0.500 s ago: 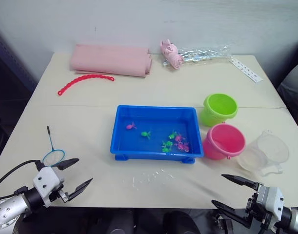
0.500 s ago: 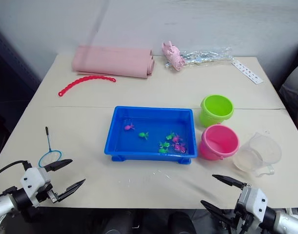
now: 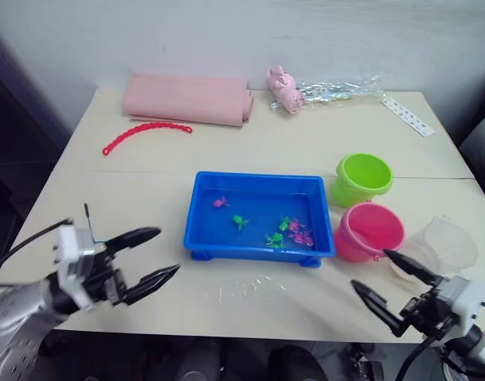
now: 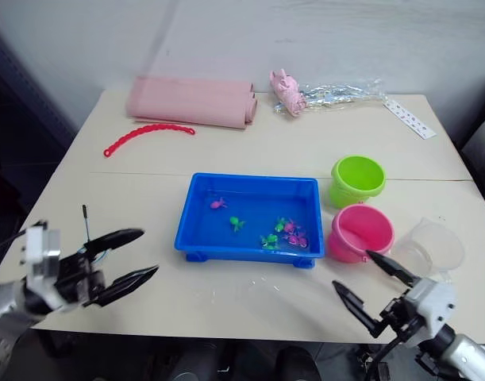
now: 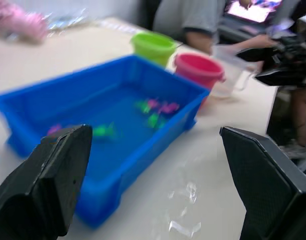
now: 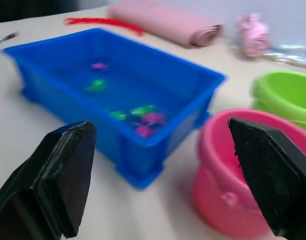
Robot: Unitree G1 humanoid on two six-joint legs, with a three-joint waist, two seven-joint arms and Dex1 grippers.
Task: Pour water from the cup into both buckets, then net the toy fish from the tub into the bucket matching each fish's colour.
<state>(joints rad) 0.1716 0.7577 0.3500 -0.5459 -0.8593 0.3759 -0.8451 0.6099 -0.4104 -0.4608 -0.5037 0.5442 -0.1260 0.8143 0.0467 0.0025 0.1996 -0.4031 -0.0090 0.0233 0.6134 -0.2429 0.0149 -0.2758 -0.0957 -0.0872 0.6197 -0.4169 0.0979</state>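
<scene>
Left eye view vs half a sec ago: both arms have come up and in over the near table edge. Left gripper (image 3: 151, 255) is spread wide, holding nothing, now above the net (image 4: 86, 221), w/ the tub (image 3: 202, 230) to its right. Right gripper (image 3: 386, 276) is also gaping, empty, just near of the pink bucket (image 3: 371, 230) and cup (image 3: 448, 242). Green bucket (image 3: 361, 178) sits further back. Looks like pouring hasn't started. Fish (image 3: 290, 232) are in the tub. Plenty of bare table btw tub and near edge.

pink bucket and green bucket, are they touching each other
Touching, or nearly so. The right eye view shows no bare table between the green bucket and the pink bucket.
</scene>
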